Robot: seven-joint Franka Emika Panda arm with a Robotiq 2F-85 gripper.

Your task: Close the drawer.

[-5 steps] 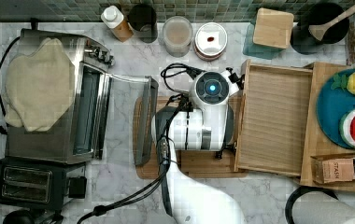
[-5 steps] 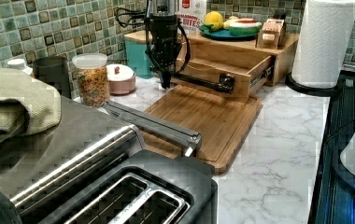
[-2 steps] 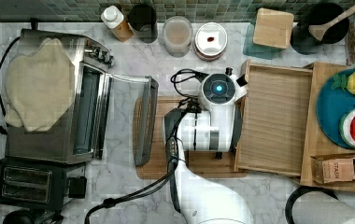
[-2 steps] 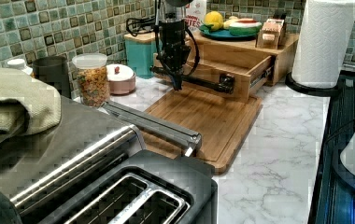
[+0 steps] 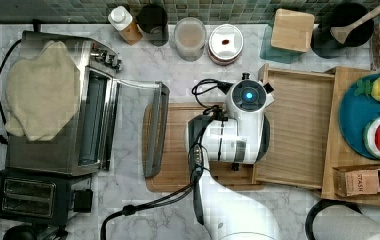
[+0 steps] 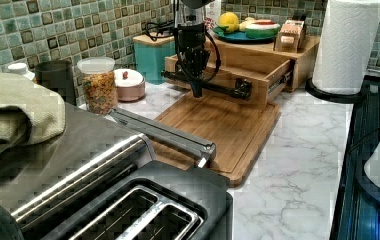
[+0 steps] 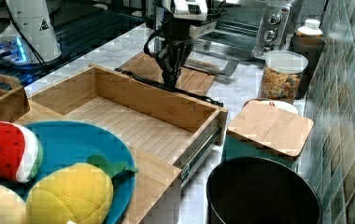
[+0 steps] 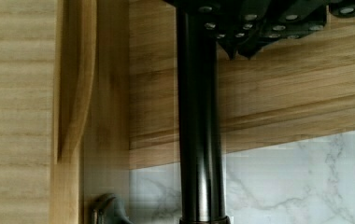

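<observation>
1. You see the drawer (image 5: 298, 127) pulled out of its wooden cabinet (image 5: 358, 150) on the counter (image 5: 298, 220); in the top view it sticks out toward the left, over the edge of a cutting board (image 5: 178, 145).
2. The tool (image 6: 196, 89) hangs just in front of the drawer's front panel, at the dark bar handle (image 6: 218, 88). In the left view its tip reaches down past the handle, on the board side.
3. In the right view the tool (image 7: 171, 77) sits at the outer face of the front panel, near the middle of the handle (image 7: 189, 93).
4. In the wrist view the handle (image 8: 199, 130) runs straight down the picture, close beside the tool's dark underside (image 8: 259, 28).
5. The tool is almost closed; you cannot tell whether it touches the handle.
6. In the top view the white arm (image 5: 238, 135) covers the tool and most of the drawer's front edge.
7. The drawer's inside is bare wood.
</observation>
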